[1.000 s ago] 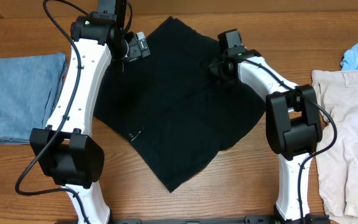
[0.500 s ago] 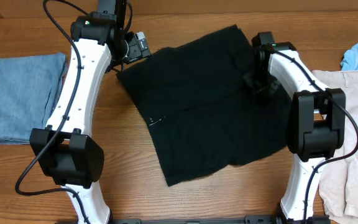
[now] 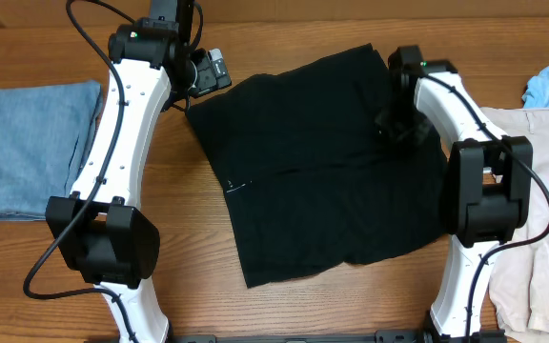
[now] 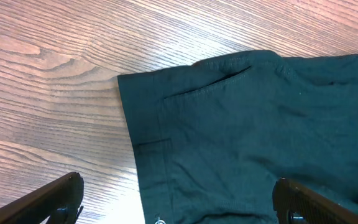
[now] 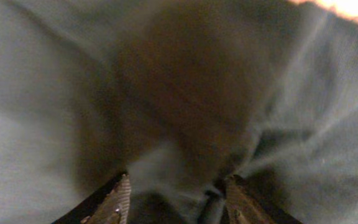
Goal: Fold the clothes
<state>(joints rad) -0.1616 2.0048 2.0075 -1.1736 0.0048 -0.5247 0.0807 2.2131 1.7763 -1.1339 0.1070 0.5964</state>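
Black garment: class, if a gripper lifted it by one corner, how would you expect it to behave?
The black garment would probably droop and sag, since it lies flat with soft wrinkles. It looks thin, so likely light. Pushed, it would probably bunch rather than slide on the wooden table.

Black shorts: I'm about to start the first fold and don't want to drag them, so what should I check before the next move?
1. Black shorts spread out on the table: ok, with slight ripples by the right arm.
2. Left gripper open: ok, fingers wide apart at the shorts' corner.
3. Right gripper free of the cloth: cannot tell. Its wrist view is blurred, with fabric bunched between its fingers.
4. Blue garment clear of the shorts: ok, folded at the table's left.
5. Beige garment clear of the shorts: ok, apart at the right edge.
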